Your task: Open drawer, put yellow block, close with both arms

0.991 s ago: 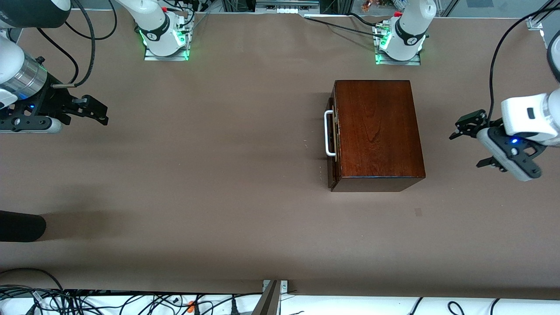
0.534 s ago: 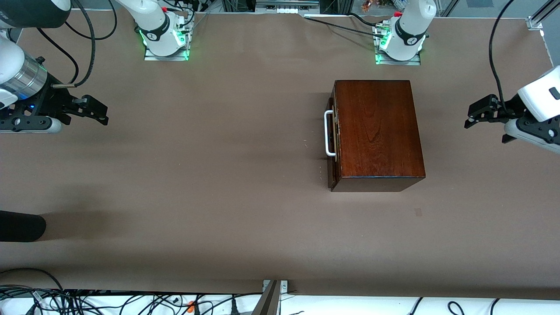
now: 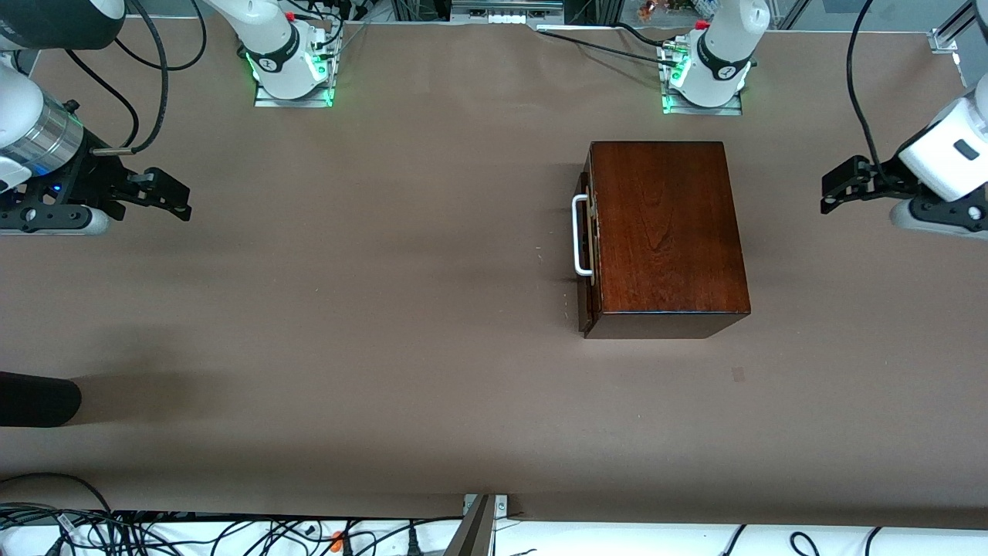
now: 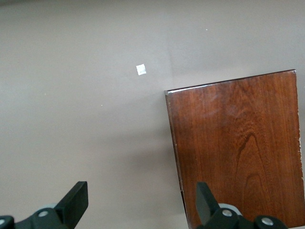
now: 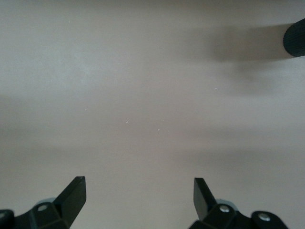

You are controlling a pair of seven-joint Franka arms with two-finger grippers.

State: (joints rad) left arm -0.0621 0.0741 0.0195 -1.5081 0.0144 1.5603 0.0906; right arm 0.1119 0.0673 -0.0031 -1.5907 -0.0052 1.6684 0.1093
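Observation:
The dark reddish-brown wooden box [image 3: 664,232] stands toward the left arm's end of the table. Its drawer [image 3: 585,297] is pushed in, with the white bar handle [image 3: 579,235] facing the right arm's end. The box top also shows in the left wrist view [image 4: 238,148]. The yellow block is not in view. My left gripper [image 3: 849,197] is open and empty, in the air past the box's back end at the table's edge; its own view [image 4: 141,191] shows it over bare table beside the box. My right gripper [image 3: 184,202] is open and empty over bare table [image 5: 139,183].
A black rounded object [image 3: 38,398] lies at the table edge at the right arm's end, also in the right wrist view [image 5: 295,38]. A small pale speck [image 3: 738,374] lies on the brown table near the box. Cables run along the table's edge nearest the camera.
The left gripper has swung from lower beside the box toward the robots' bases and turned. The right arm, the box and the drawer have not moved.

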